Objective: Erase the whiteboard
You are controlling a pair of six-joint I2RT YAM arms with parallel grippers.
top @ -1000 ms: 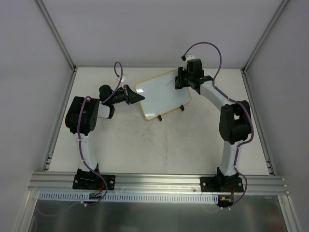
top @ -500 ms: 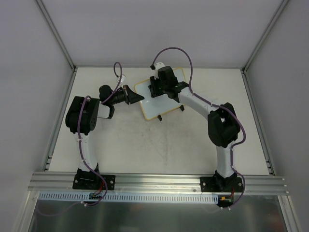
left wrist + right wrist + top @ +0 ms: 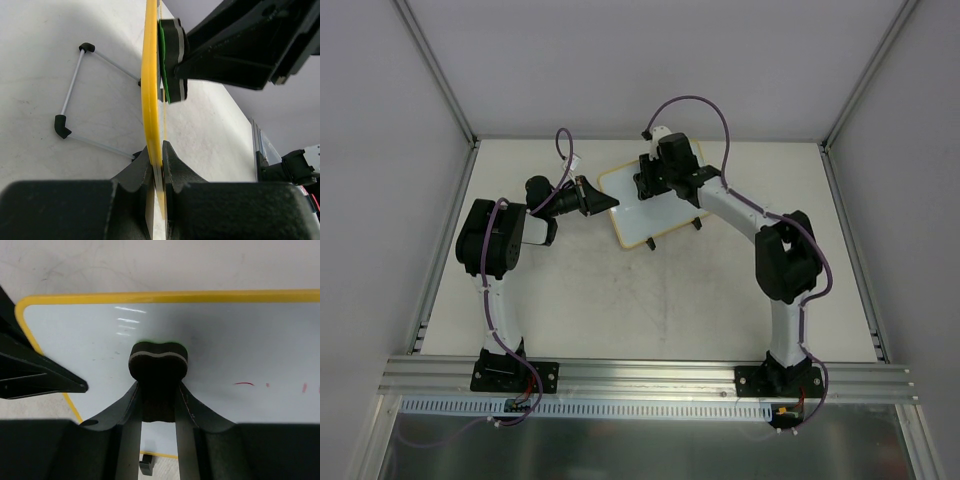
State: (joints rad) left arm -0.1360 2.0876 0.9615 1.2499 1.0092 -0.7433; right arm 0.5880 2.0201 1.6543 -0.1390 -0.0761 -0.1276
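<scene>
Toward the far side of the pale table [image 3: 620, 300], the whiteboard [image 3: 655, 218] sits at a slant between my two arms, its long edges running from near left to far right. My left gripper [image 3: 156, 152] is closed on the board's yellow rim at its left end, with one finger on each face. My left wrist camera sees the board edge-on as a thin yellow line.

On the back side of the board in that view, a thin wire stand [image 3: 72, 85] with black corner pieces rests on the table.

My right gripper [image 3: 158, 386] is clamped around a small dark eraser [image 3: 158, 359], a finger on either side of it. The eraser has a pale band near its top and a green layer against the board. It is pressed flat to the white writing face, in the part of the board nearer my left gripper.

A few faint red marks [image 3: 244, 384] show on the white surface to the right of the eraser, apart from it.
</scene>
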